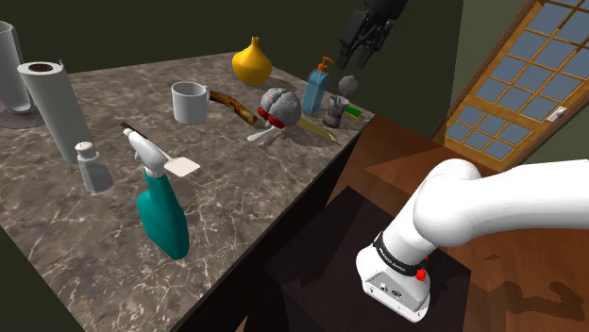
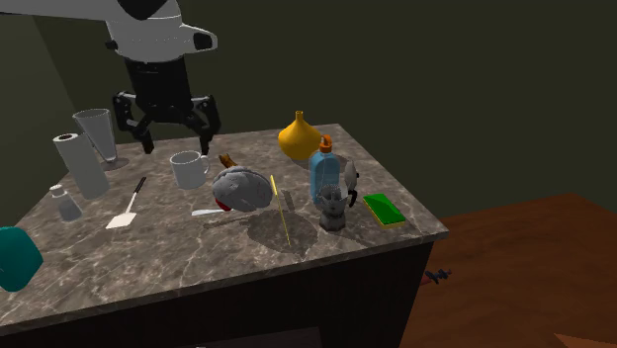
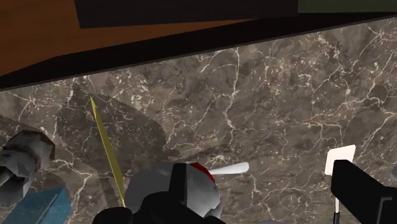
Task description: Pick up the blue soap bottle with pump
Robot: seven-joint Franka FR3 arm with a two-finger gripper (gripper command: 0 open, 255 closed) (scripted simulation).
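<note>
- The bench (image 1: 236, 207), a dark veined slab, carried every item. The bottle stood upright near its end at the shoulder view's right.
- The arm (image 1: 491, 203) rose from its stand and reached out over the bench, its wrist turned so that the hand pointed roughly downward.
- The gripper (image 2: 178, 130) hung high above the bench with its fingers spread apart and nothing between them. In the second exterior view it hung above the mug (image 2: 188, 168), well apart from the bottle. The wrist view looked down on a grey lump (image 3: 191, 191), with the bottle off to one side.
- The gourd (image 2: 300, 136), yellow, stood just behind the bottle.
- The bottle (image 2: 323, 176) was blue and see-through, with a figurine (image 2: 333, 208) just beside it.
  - It would probably be light and stiff.
  - Its smooth walls might slip under a weak squeeze.
  - Being tall and narrow, it could tip if nudged sideways.
  - The best hold seemed to be across the body at mid-height, below the neck.
  - The fingers would need to come down clear of the figurine.
- The pump (image 2: 324, 145), orange, topped the bottle. It looked a poor place to grip, since it would likely give or swivel.
</note>
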